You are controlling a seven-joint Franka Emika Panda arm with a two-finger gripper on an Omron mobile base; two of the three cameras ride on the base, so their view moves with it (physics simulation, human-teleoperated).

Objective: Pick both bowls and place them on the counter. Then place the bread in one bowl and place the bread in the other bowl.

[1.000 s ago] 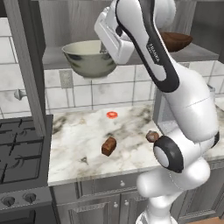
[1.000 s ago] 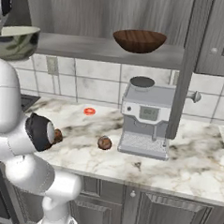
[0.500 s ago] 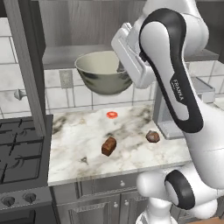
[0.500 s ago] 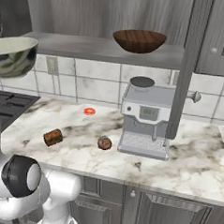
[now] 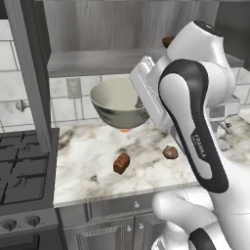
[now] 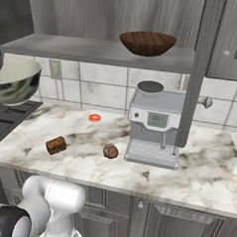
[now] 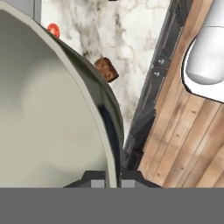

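- Lower now than half a second ago, the cream bowl (image 5: 120, 103) hangs from my arm, tilted, above the marble surface (image 5: 93, 158); a brown bread piece (image 5: 121, 163) and a rounder one (image 5: 170, 152) lie below it.
- From the right base view, the wooden bowl (image 6: 147, 43) sits on the shelf (image 6: 85, 50), above the coffee machine (image 6: 155, 125).
- Along my hand, my claw (image 7: 113, 177) is clamped on the cream bowl's rim.
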